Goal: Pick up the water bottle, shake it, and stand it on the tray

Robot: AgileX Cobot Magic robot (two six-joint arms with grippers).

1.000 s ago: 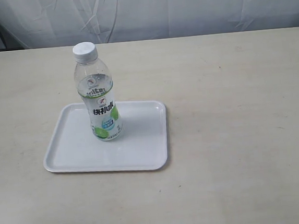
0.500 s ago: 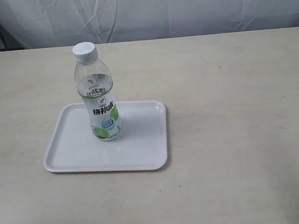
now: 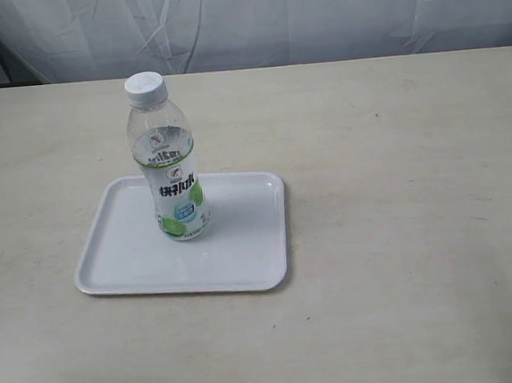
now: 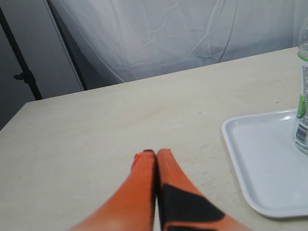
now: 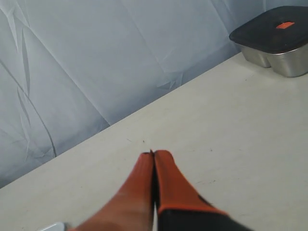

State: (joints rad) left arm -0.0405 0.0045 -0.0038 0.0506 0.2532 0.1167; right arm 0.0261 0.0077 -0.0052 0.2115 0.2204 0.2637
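The water bottle (image 3: 167, 159) stands upright on the white tray (image 3: 127, 252), toward its back middle, white cap on top. Neither arm shows in the exterior view. In the left wrist view my left gripper (image 4: 155, 153) is shut and empty above bare table, with the tray (image 4: 260, 163) and an edge of the water bottle (image 4: 302, 101) off to one side. In the right wrist view my right gripper (image 5: 154, 154) is also shut with nothing in it; a corner of the tray (image 5: 53, 226) just shows at the frame's edge.
A metal container with a dark lid (image 5: 275, 39) sits at the table's far corner in the right wrist view. A white cloth backdrop (image 3: 250, 17) hangs behind the table. A dark stand pole (image 4: 21, 72) rises beyond the table edge.
An orange bit of the right gripper at the exterior view's right edge one second ago has gone out of view. Bottle and tray have not moved.
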